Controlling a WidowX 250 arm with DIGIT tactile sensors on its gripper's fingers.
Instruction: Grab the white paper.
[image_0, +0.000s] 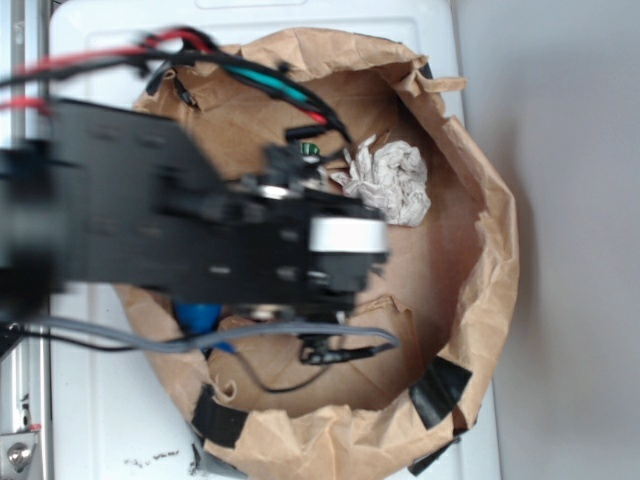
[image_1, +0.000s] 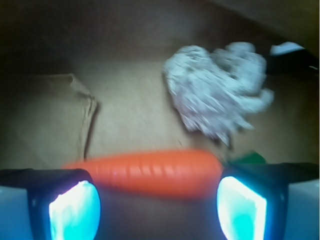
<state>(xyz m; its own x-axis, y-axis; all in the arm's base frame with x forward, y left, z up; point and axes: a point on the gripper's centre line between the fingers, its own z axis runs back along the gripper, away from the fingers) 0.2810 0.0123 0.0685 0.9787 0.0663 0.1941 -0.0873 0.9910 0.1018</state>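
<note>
I have the gripper (image_1: 159, 197) open inside the bag (image_0: 495, 250), jaws spread and holding nothing, a carrot (image_1: 145, 172) lying crosswise between them. The paper (image_1: 215, 90) sits beyond it on the bag floor, nearer the far rim. I judge this the approach: next I must clear the carrot and centre over the paper

An orange carrot (image_1: 145, 172) lay crosswise between the gripper (image_1: 159, 207) and the white paper (image_1: 217, 90); bare bag floor (image_1: 135, 110) stayed free left of the paper, bag walls (image_0: 495, 250) enclosing everything.
</note>
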